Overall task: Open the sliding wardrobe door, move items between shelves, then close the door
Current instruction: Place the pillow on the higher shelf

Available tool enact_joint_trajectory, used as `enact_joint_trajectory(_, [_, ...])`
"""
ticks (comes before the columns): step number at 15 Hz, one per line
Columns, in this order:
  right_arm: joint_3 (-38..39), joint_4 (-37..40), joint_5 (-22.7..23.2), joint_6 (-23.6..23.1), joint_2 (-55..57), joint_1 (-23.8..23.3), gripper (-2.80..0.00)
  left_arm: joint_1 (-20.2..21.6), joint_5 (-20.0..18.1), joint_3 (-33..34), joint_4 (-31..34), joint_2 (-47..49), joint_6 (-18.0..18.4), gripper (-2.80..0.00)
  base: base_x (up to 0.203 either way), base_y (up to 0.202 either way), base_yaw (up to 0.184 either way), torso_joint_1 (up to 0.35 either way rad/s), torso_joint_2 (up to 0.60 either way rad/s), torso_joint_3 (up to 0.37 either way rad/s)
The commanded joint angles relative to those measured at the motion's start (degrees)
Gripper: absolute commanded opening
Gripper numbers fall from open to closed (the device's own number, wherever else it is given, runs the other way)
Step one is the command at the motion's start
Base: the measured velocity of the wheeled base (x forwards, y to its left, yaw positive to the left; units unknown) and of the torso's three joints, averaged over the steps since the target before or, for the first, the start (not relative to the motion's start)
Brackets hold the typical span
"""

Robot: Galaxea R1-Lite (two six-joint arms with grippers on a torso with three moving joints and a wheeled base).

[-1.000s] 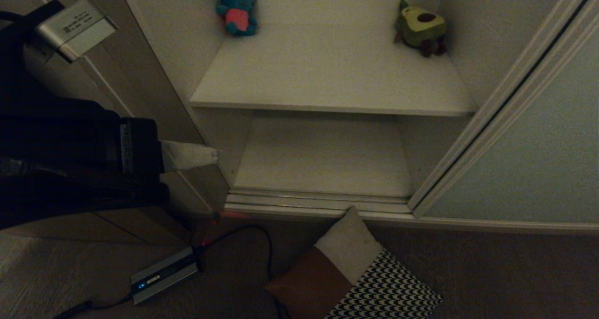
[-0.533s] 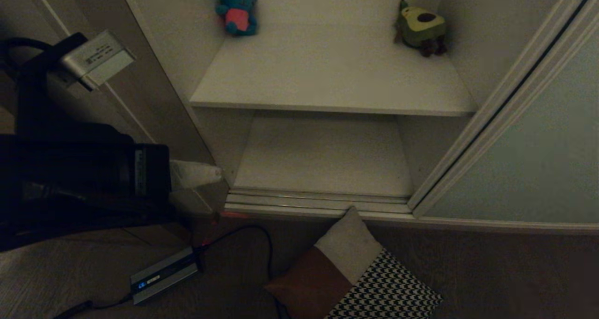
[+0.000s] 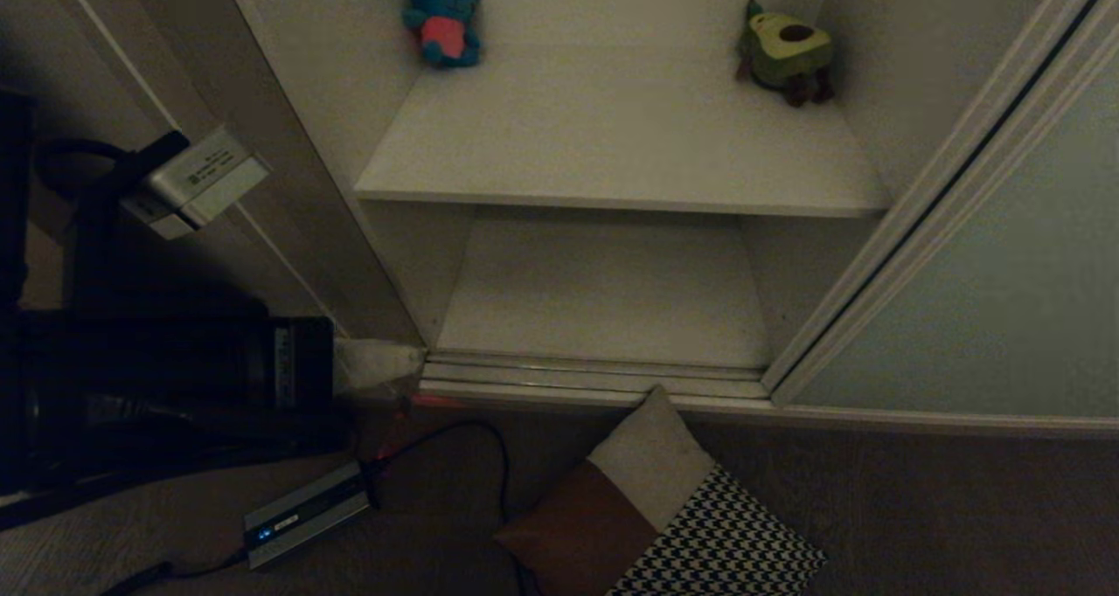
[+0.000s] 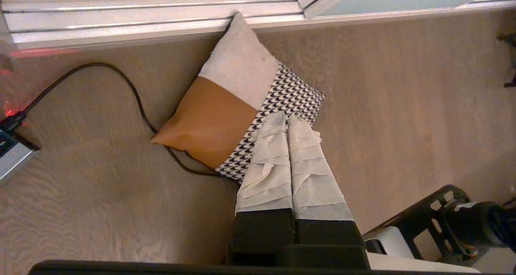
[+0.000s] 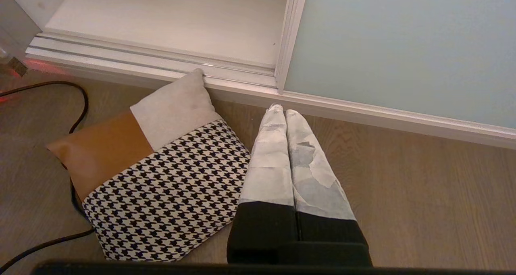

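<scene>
On the right, the sliding wardrobe door (image 3: pixel 988 290) stands slid aside, its framed edge running down to the floor track (image 3: pixel 594 373). You have an open bay with two shelves: the upper shelf (image 3: pixel 612 150) and the lower shelf (image 3: pixel 603 299).

Task's item, the cushion (image 3: pixel 656 509), lies on the floor just in front of the track, its beige corner touching or nearly touching the track lip. Not on either shelf.

Left end effector (image 3: pixel 380 362) sits at the near left foot of the bay, fingers pressed together, holding nothing. In the left wrist view the left end effector (image 4: pixel 287 123) points down toward the houndstooth part of the cushion. Right end effector (image 5: pixel 281 110) hangs low over bare floor to the right of the cushion, also pinched shut and empty.

Risks, as you judge them:
- Closed fingers cannot take the cushion; go down like this and you only push it along the floor.
- The cushion is soft and wide. A pinch at one corner may let it droop and catch the track or the lower shelf edge.
- A black cable (image 3: pixel 472 439) loops beside the cushion's brown corner and seems to run under it. Lifting could drag the cable and the small silver box (image 3: pixel 306 513).
- Blue plush (image 3: pixel 443 15) and avocado plush (image 3: pixel 787 50) sit at the far corners of the upper shelf; a deep placement could knock them.
</scene>
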Motion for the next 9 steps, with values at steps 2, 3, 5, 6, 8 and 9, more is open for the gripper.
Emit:
enact_joint_trajectory(2, [0.2,0.0,0.0,0.0,0.1,0.0,-2.80,-0.1,0.2,0.3,0.8,-2.4,0.1,-2.80,0.000,0.000,0.000,0.000,0.00,0.000])
enact_joint_trajectory(3, [0.2,0.0,0.0,0.0,0.1,0.0,-2.80,0.0,0.3,0.4,0.8,-3.8,0.2,-2.80,0.000,0.000,0.000,0.000,0.00,0.000])
enact_joint_trajectory(5, [0.2,0.0,0.0,0.0,0.0,0.0,-2.80,0.0,0.5,3.6,0.9,-8.2,-0.7,-2.80,0.000,0.000,0.000,0.000,0.00,0.000])
enact_joint_trajectory(6, [0.2,0.0,0.0,0.0,0.1,0.0,-2.80,-0.1,0.3,5.2,0.8,-10.2,-0.8,-2.80,0.000,0.000,0.000,0.000,0.00,0.000])
enact_joint_trajectory(8, [0.2,0.0,0.0,0.0,0.1,0.0,-2.80,-0.1,0.1,6.0,0.7,-11.9,-0.8,-2.80,0.000,0.000,0.000,0.000,0.00,0.000])
enact_joint_trajectory(9, [0.2,0.0,0.0,0.0,0.0,0.0,-2.80,-0.1,0.1,6.5,0.9,-11.7,-0.7,-2.80,0.000,0.000,0.000,0.000,0.00,0.000])
